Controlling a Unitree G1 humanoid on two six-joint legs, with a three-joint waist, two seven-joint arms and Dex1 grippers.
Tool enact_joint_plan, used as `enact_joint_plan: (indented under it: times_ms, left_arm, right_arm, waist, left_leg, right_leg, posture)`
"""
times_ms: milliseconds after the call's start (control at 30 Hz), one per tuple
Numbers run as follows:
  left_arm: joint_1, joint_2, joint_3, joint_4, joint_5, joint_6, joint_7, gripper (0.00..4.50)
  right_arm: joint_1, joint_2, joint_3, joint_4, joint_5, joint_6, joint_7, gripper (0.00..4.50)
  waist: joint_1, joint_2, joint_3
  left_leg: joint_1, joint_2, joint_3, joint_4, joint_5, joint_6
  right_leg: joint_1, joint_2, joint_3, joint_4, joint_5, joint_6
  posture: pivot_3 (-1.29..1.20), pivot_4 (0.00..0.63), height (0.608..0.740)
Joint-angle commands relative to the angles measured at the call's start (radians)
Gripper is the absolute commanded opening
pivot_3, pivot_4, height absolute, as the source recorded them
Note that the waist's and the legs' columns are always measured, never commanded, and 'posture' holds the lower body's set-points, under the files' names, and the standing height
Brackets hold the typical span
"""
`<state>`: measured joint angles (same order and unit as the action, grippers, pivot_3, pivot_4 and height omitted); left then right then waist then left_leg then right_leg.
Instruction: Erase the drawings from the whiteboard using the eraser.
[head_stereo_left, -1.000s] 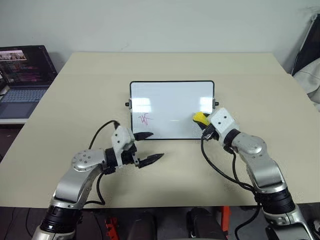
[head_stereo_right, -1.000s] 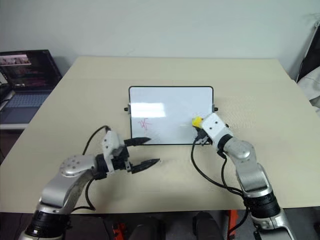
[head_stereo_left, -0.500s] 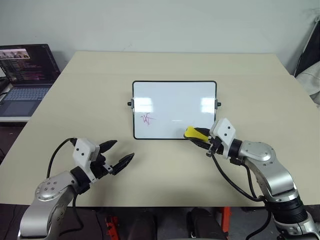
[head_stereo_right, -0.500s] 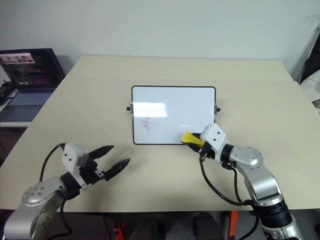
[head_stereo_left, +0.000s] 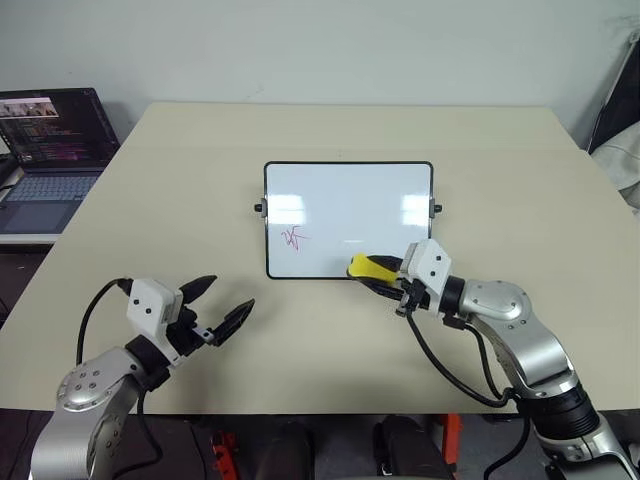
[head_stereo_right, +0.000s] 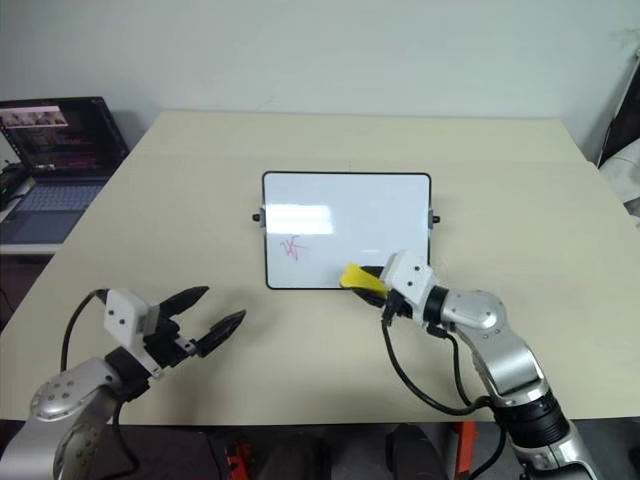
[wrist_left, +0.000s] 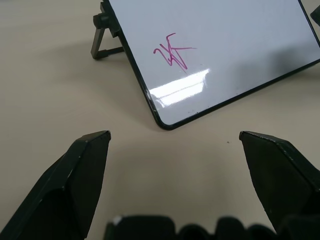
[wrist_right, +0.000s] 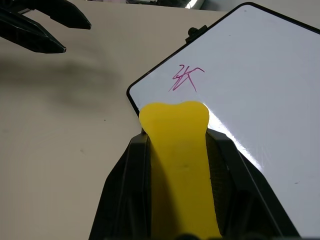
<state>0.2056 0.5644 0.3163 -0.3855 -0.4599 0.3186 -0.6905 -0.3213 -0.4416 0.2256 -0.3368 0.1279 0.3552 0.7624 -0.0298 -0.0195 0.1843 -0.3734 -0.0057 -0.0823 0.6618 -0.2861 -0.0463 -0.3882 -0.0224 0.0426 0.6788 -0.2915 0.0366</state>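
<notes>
Clamping the yellow eraser (head_stereo_left: 366, 267) tight, the right gripper (head_stereo_left: 385, 274) holds it at the whiteboard's (head_stereo_left: 348, 218) near edge. Purple squiggle (head_stereo_left: 292, 238), no readable letters, sits left on the board. Left gripper (head_stereo_left: 217, 306) hangs wide open, empty, near-left on the table (head_stereo_left: 330, 130).

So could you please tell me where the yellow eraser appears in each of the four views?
Left eye view: eraser in the right pincer, at the whiteboard's near edge, right of centre.
Right eye view: same place.
Left wrist view: not in it.
Right wrist view: centre foreground, between the black fingers.
Shared landmark: the purple-pink squiggle.
</notes>
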Motion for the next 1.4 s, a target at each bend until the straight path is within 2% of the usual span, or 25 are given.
enact_joint_plan:
  times_ms: [33, 300, 433, 567, 700, 833, 900, 967, 1067, 1133, 1400]
  left_arm:
    - [-0.015, 0.019, -0.012, -0.005, 0.010, -0.016, -0.015, 4.50]
    - [-0.103, 0.035, -0.012, 0.065, 0.013, 0.008, -0.009, 4.50]
    - [-0.114, 0.057, -0.027, 0.105, 0.023, -0.003, -0.042, 4.50]
    - [-0.133, 0.078, -0.059, 0.133, 0.037, -0.019, -0.086, 4.50]
    - [-0.137, 0.090, -0.076, 0.127, 0.032, -0.015, -0.117, 4.50]
    - [-0.147, 0.095, -0.084, 0.115, 0.042, -0.012, -0.117, 4.50]
    - [-0.161, 0.094, -0.090, 0.107, 0.041, 0.001, -0.111, 4.50]
    - [-0.169, 0.092, -0.096, 0.101, 0.040, 0.008, -0.107, 4.50]
    - [-0.175, 0.092, -0.106, 0.094, 0.039, 0.017, -0.109, 4.50]
    - [-0.177, 0.094, -0.111, 0.088, 0.040, 0.022, -0.110, 4.50]
    - [-0.181, 0.098, -0.108, 0.062, 0.033, 0.046, -0.100, 4.50]
  right_arm:
    - [-0.045, -0.002, 0.033, 0.014, -0.043, -0.048, -0.005, 1.14]
    - [-0.292, 0.102, 0.157, 0.261, -0.223, -0.206, -0.071, 1.14]
    - [-0.428, 0.205, 0.194, 0.476, -0.283, -0.265, -0.124, 1.14]
    - [-0.580, 0.283, 0.239, 0.780, -0.384, -0.384, -0.212, 1.14]
    - [-0.638, 0.292, 0.292, 0.950, -0.441, -0.434, -0.159, 1.14]
    - [-0.646, 0.270, 0.339, 1.010, -0.483, -0.461, -0.075, 1.14]
    - [-0.661, 0.266, 0.357, 1.054, -0.515, -0.494, -0.083, 1.13]
    - [-0.689, 0.278, 0.354, 1.096, -0.538, -0.528, -0.138, 1.13]
    - [-0.761, 0.328, 0.313, 1.176, -0.554, -0.558, -0.307, 1.12]
    - [-0.791, 0.353, 0.305, 1.222, -0.552, -0.571, -0.334, 1.12]
    - [-0.761, 0.369, 0.392, 1.269, -0.572, -0.598, -0.093, 1.12]
  waist:
    - [0.000, 0.000, 0.000]
    - [-0.005, 0.000, 0.000]
    - [-0.009, 0.000, 0.000]
    - [-0.008, 0.000, 0.000]
    - [-0.004, 0.000, 0.000]
    - [-0.007, 0.000, 0.000]
    - [-0.007, 0.000, 0.000]
    - [-0.007, 0.000, 0.000]
    - [-0.012, 0.000, 0.000]
    - [-0.015, 0.001, 0.000]
    - [-0.022, 0.000, 0.000]
  left_leg:
    - [0.000, 0.000, 0.000, 0.000, 0.000, 0.000]
    - [0.001, 0.000, 0.000, 0.000, 0.000, 0.000]
    - [0.001, 0.000, 0.001, -0.001, 0.000, 0.000]
    - [0.000, 0.000, 0.001, -0.001, 0.000, 0.000]
    - [-0.001, 0.000, 0.001, -0.001, 0.000, 0.000]
    - [0.001, 0.000, 0.001, -0.001, 0.000, -0.001]
    - [0.004, 0.000, 0.001, -0.001, 0.000, -0.001]
    - [0.006, 0.000, 0.001, -0.001, 0.000, -0.001]
    - [0.009, 0.001, 0.001, -0.001, 0.000, -0.001]
    - [0.009, 0.001, 0.001, -0.001, 0.002, -0.001]
    - [0.009, 0.002, 0.001, -0.002, 0.003, -0.002]
  right_leg:
    - [0.000, 0.000, 0.000, 0.000, 0.000, 0.000]
    - [-0.001, 0.001, 0.000, 0.001, 0.000, 0.000]
    - [-0.001, 0.000, 0.000, 0.001, 0.000, 0.000]
    - [-0.002, 0.000, 0.000, 0.001, 0.000, -0.001]
    - [-0.003, 0.000, 0.000, 0.000, 0.000, -0.001]
    - [-0.002, 0.000, 0.000, 0.001, 0.000, -0.001]
    - [0.000, 0.000, 0.000, 0.001, 0.000, -0.001]
    - [0.002, 0.000, 0.000, 0.002, 0.000, -0.001]
    - [0.004, 0.001, 0.000, 0.003, 0.002, -0.004]
    - [0.004, 0.002, 0.000, 0.004, 0.003, -0.005]
    - [0.003, 0.002, 0.000, 0.004, 0.004, -0.006]
  posture:
    - [0.00, 0.150, 0.740]
    - [0.00, 0.150, 0.740]
    - [0.00, 0.150, 0.740]
    - [0.00, 0.150, 0.740]
    - [0.00, 0.150, 0.740]
    - [0.00, 0.150, 0.740]
    - [0.00, 0.150, 0.740]
    - [0.00, 0.150, 0.740]
    - [0.00, 0.150, 0.740]
    - [0.00, 0.150, 0.740]
    - [0.00, 0.150, 0.740]
